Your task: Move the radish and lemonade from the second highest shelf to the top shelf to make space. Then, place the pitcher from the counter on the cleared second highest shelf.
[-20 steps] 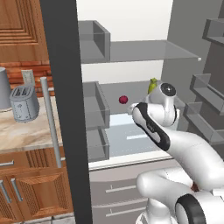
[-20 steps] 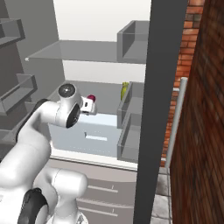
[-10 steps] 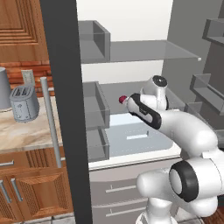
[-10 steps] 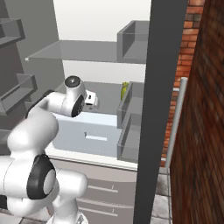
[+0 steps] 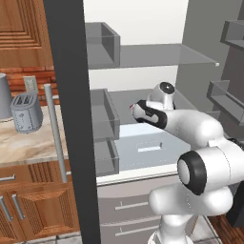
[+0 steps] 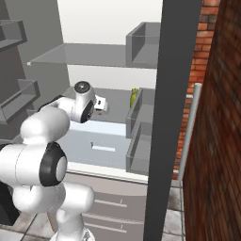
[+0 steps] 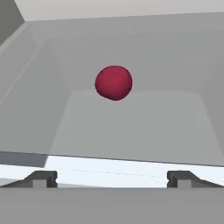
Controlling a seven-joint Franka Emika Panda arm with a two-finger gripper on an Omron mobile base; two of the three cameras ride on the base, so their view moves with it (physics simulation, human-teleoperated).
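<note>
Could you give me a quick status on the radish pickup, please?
Gripper open, empty. Radish ahead on shelf, untouched. Nothing between them.

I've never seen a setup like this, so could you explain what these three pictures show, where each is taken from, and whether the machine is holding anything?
It is a white robot arm on a mobile base, reaching into an open fridge in a simulated kitchen. Two pictures come from cameras on the base, behind the arm to either side. The third looks along the gripper, whose fingers stand wide apart, holding nothing. Ahead on the shelf lies the radish, a dark red ball. The lemonade, a green bottle, stands further right. A toaster sits on the counter.
</note>
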